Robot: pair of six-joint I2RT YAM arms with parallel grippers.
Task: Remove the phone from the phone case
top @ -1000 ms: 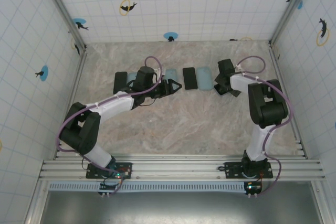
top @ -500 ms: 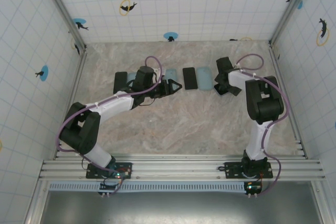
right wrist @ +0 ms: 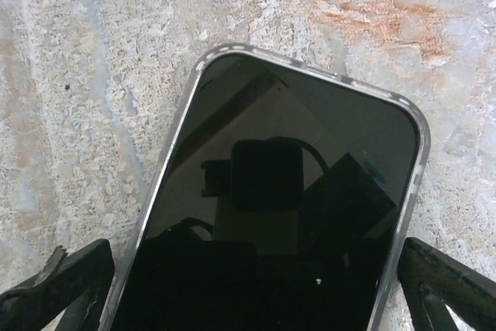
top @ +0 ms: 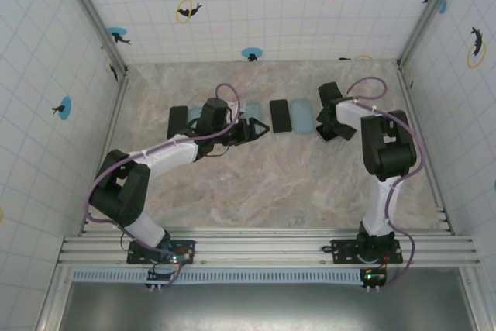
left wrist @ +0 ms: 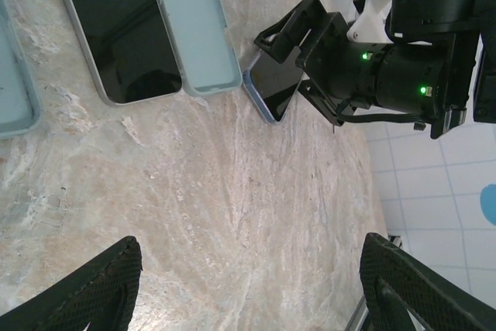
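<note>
Setting: marble-patterned table (top: 271, 184), enclosed by white tiled walls (top: 256, 5) with dolphin stickers.

Item 1, right gripper (right wrist: 252, 288). Its fingertips (right wrist: 58, 284) stand wide apart, one on each side of the phone (right wrist: 279, 191), with nothing clamped. The contact line is cut off by the frame edge, so whether a pad brushes the rim is unclear. In the overhead view the right gripper (top: 329, 131) sits directly over the phone, its arm rising from the near edge of the table.

Item 2, phone. It lies flat, screen up, still seated in the phone case (right wrist: 318, 73), whose greyish rim runs round the visible end. The dark glass reflects the wrist above it. From the left wrist camera the phone (left wrist: 273, 87) shows partly, under the right gripper.

Item 3, left gripper (left wrist: 252, 292). Its fingers (left wrist: 85, 292) are spread wide over bare table, holding nothing, well to the left of the phone. The overhead view shows the left gripper (top: 252, 128) pointing towards the phone.

Item 4, pale blue case (left wrist: 194, 21), empty, just left of the phone and close to it.

Item 5, black phone (left wrist: 116, 29), uncased, screen up, beside the pale blue case on the side away from the phone.
</note>
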